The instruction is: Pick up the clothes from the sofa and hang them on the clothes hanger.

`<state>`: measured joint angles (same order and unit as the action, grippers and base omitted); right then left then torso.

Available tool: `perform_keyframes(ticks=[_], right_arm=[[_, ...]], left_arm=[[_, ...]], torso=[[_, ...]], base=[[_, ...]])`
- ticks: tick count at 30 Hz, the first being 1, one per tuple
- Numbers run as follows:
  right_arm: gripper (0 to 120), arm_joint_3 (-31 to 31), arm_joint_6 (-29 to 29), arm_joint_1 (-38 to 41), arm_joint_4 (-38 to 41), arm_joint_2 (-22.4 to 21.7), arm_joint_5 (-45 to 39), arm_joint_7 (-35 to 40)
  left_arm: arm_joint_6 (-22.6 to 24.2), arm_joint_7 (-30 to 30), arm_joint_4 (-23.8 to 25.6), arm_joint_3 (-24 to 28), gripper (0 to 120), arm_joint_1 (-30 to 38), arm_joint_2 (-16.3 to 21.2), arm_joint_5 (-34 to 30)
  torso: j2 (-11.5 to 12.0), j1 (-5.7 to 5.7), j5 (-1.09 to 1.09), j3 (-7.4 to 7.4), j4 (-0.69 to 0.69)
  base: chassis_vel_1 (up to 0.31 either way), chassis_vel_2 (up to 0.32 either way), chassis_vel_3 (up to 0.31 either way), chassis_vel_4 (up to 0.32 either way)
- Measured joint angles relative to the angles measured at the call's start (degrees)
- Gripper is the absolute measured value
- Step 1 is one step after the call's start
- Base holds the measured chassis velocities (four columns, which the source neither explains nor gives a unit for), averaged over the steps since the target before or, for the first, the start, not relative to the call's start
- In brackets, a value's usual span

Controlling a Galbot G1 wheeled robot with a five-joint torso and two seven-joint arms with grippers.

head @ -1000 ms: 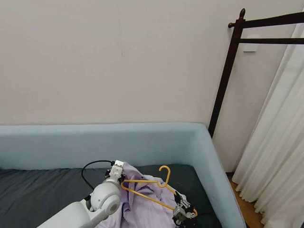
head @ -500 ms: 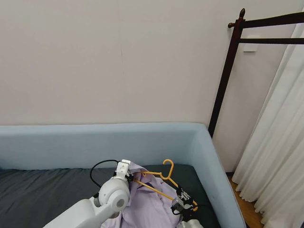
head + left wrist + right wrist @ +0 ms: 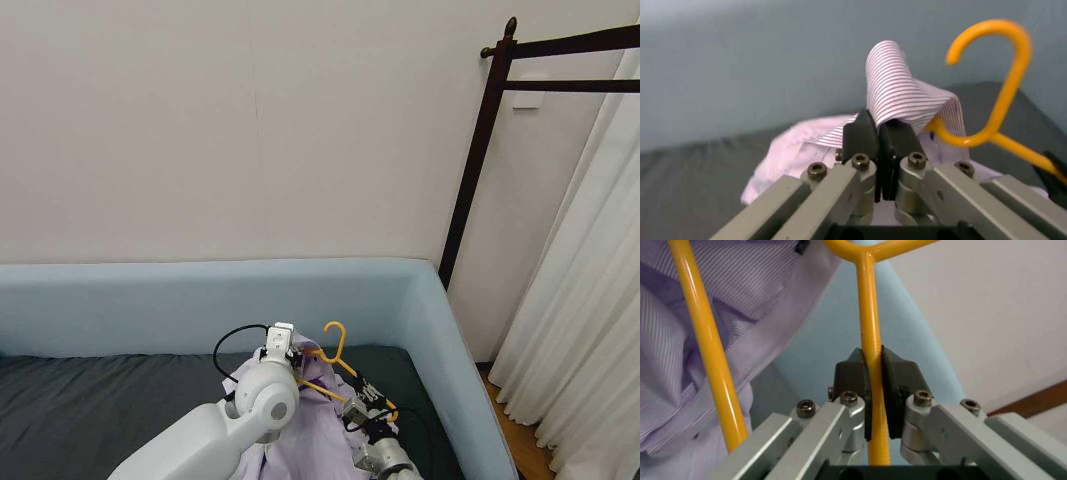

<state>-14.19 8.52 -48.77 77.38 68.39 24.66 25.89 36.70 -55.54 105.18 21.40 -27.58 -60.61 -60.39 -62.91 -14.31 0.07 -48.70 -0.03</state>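
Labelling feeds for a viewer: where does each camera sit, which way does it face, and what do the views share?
Head view: on the head, facing forward and down at the sofa and dark rack; left gripper and right gripper show.
Left wrist view: on the left wrist, looking along shut fingers pinching the striped shirt.
Right wrist view: on the right wrist, looking along fingers clamped on the orange hanger.
Shared: striped shirt and orange hanger show in all three.
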Motion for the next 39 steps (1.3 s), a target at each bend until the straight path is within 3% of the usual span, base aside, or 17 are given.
perform_keyframes(ticks=[2,7,20,26,30,32,33,34,36,37,38,39], right_arm=[[4,-2.0,0.0,3.4,-0.8,-0.3,-1.7,-0.5],[4,-5.1,0.0,8.9,-1.2,-0.8,-4.0,-1.7],[4,-5.4,-2.1,10.2,1.6,-2.3,-2.8,-2.8],[4,-3.4,-4.3,8.9,1.9,-2.6,-1.0,-2.9],[4,-1.3,-6.0,7.6,1.5,-2.7,0.8,-2.6],[4,-0.5,-6.3,7.0,1.9,-3.1,1.1,-2.4],[4,0.3,-7.0,6.8,1.8,-3.2,1.2,-2.3],[4,0.3,-7.0,6.8,1.8,-3.2,1.2,-2.3],[4,1.4,-7.8,6.1,2.0,-3.8,1.6,-2.2],[4,1.9,-8.3,5.8,2.1,-4.0,2.1,-2.2],[4,1.9,-8.3,5.8,2.1,-4.0,2.1,-2.2],[4,2.1,-8.8,5.7,2.2,-4.2,2.4,-2.2]], left_arm=[[0.0,2.1,0.1,0.0,0,-0.1,0.0,3.7],[0.0,2.3,0.2,0.8,0,-0.2,-1.1,4.4],[-0.3,2.2,2.1,-0.4,0,-5.5,-1.3,7.4],[1.5,5.1,6.6,-3.4,19,-8.3,3.2,7.0],[1.1,10.7,11.8,-8.0,34,-13.0,9.7,8.1],[-1.9,15.9,14.6,-11.6,42,-17.1,13.7,11.9],[-8.0,20.5,15.7,-13.6,47,-20.3,17.9,15.4],[-8.0,20.5,15.7,-13.6,47,-20.3,17.9,15.4],[-19.0,29.4,16.0,-17.4,57,-23.8,24.3,17.7],[-24.0,36.7,15.5,-19.5,62,-24.8,27.9,18.7],[-24.0,36.7,15.5,-19.5,62,-24.8,27.9,18.7],[-27.7,42.4,14.5,-20.5,65,-24.8,30.2,19.1]], torso=[[0.0,0.00,0.00,0.00,0.03],[0.0,0.00,0.00,0.00,0.02],[0.0,0.00,-0.01,0.01,0.01],[0.0,0.00,-0.01,0.01,0.00],[0.0,0.00,-0.02,0.01,0.00],[0.0,0.00,-0.03,0.01,0.00],[0.0,0.01,-0.02,0.02,0.04],[0.0,0.01,-0.02,0.02,0.04],[0.0,0.01,-0.05,0.01,0.03],[0.0,0.02,-0.01,0.02,0.05],[0.0,0.02,-0.01,0.02,0.05],[0.0,0.02,-0.01,0.02,0.03]], base=[[0.000,0.000,0.000,0.000],[0.000,0.000,0.000,0.000],[0.000,0.000,0.000,0.000],[0.000,0.000,0.000,0.000],[0.000,0.000,0.000,0.000],[0.000,0.000,0.000,0.000],[0.000,0.000,0.000,0.000],[0.000,0.000,0.000,0.000],[0.000,0.000,0.000,0.000],[0.000,0.000,0.000,0.000],[0.000,0.000,0.000,0.000],[0.000,0.000,0.000,0.000]])
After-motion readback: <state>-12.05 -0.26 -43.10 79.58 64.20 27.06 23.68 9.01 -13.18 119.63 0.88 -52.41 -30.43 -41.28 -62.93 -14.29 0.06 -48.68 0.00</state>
